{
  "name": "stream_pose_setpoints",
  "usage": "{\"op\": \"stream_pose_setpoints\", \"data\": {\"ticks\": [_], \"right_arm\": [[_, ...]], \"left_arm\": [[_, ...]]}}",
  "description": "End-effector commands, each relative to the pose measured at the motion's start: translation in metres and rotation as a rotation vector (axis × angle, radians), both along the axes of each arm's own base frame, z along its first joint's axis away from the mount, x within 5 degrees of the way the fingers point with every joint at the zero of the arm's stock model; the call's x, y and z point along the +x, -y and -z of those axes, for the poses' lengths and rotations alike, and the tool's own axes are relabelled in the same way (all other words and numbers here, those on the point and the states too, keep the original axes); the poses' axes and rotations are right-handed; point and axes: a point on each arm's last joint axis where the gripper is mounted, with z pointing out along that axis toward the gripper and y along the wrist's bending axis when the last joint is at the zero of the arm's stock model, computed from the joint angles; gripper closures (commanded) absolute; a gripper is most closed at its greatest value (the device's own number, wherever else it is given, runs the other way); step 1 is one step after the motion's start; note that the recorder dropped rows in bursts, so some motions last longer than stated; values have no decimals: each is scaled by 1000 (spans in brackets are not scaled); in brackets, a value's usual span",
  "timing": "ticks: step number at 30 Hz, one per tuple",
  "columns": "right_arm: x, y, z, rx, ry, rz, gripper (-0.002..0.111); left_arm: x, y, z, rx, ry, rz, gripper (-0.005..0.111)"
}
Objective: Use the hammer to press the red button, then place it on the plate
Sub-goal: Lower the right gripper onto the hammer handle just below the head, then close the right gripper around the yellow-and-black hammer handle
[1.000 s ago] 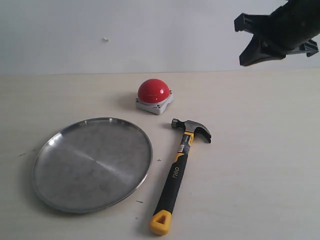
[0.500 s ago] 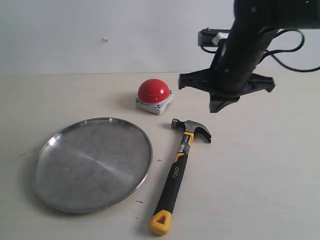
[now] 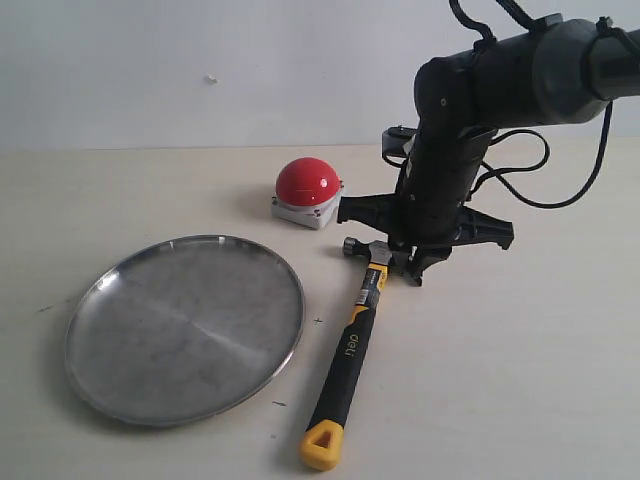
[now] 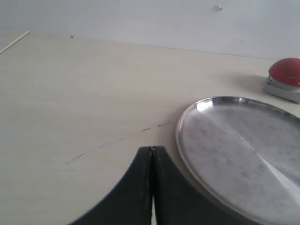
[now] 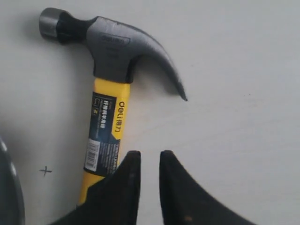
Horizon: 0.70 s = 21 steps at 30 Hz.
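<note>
Exterior view showed a pale wooden worktop (image 3: 520, 380) carrying, at the left, the wide round plate of scuffed silver metal (image 3: 185, 330), lying empty. Just right of its rim lay the claw hammer with dark metal head and black-and-yellow handle (image 3: 352, 345). Its long axis ran from the head at the far end, near the glossy red dome button on its grey square base (image 3: 307, 182), back to the yellow loop at the near edge. The black right arm (image 3: 470, 110) reached down over the hammer's head, clearly the nearer arm. The right end effector (image 5: 146, 161) held nothing, its fingers only a narrow slit apart. In the right wrist view they hung just beside the yellow upper handle on the claw side, not straddling it. The slit looked too narrow for the handle, so a grasp would likely call for widening and a sideways shift. The left end effector (image 4: 152, 154), fingers pressed together, hung off to the left of the plate, well apart from the hammer.
</note>
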Motion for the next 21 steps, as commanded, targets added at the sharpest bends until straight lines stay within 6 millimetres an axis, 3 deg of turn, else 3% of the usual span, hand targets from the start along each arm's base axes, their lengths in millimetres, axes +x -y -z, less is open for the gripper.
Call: {"op": "stream_pose_setpoints", "data": {"ticks": [1, 5, 13, 21], "right_arm": [[-2, -7, -3, 65, -15, 19, 72], [-3, -9, -2, 86, -38, 35, 61], [-2, -15, 11, 139, -87, 102, 63], [24, -24, 24, 117, -46, 163, 63]], "left_arm": [[0, 0, 0, -1, 9, 1, 107], [0, 0, 0, -1, 9, 1, 107], [0, 0, 0, -1, 9, 1, 107], [0, 0, 0, -1, 9, 1, 107]]}}
